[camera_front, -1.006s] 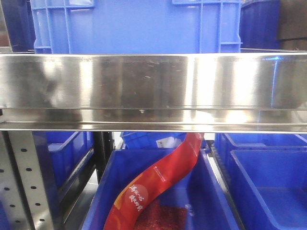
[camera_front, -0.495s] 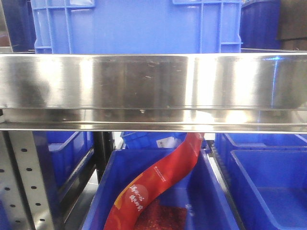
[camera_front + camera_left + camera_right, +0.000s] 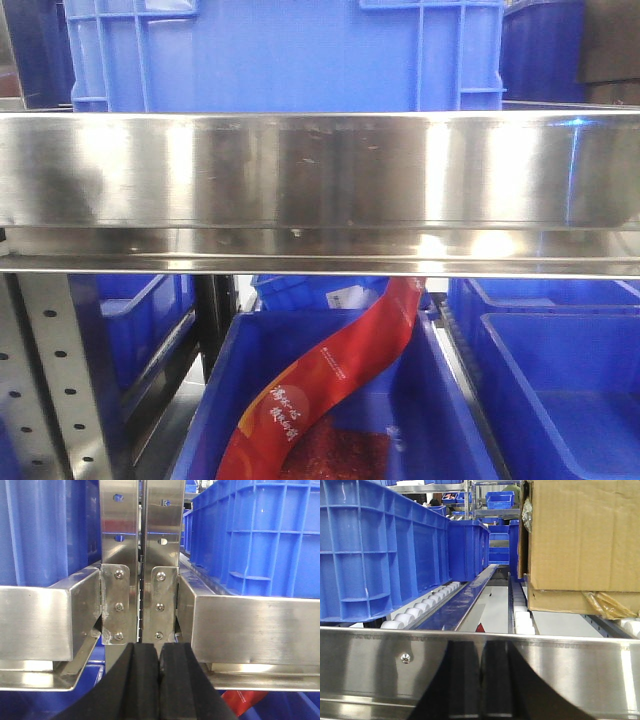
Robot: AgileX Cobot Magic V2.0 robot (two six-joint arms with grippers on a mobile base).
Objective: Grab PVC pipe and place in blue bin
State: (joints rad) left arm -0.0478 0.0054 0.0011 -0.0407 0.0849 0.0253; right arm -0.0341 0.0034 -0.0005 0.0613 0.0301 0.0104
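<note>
Left wrist view: left tool pressed together, empty, facing steel rack post; right tool's state indiscernible.

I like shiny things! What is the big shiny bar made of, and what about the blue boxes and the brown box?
The shelf rail looks like brushed steel: it shows streaky reflections. The blue crate looks like moulded plastic, with ribbed walls and a dull sheen. The brown box looks like cardboard, matte and creased.
</note>
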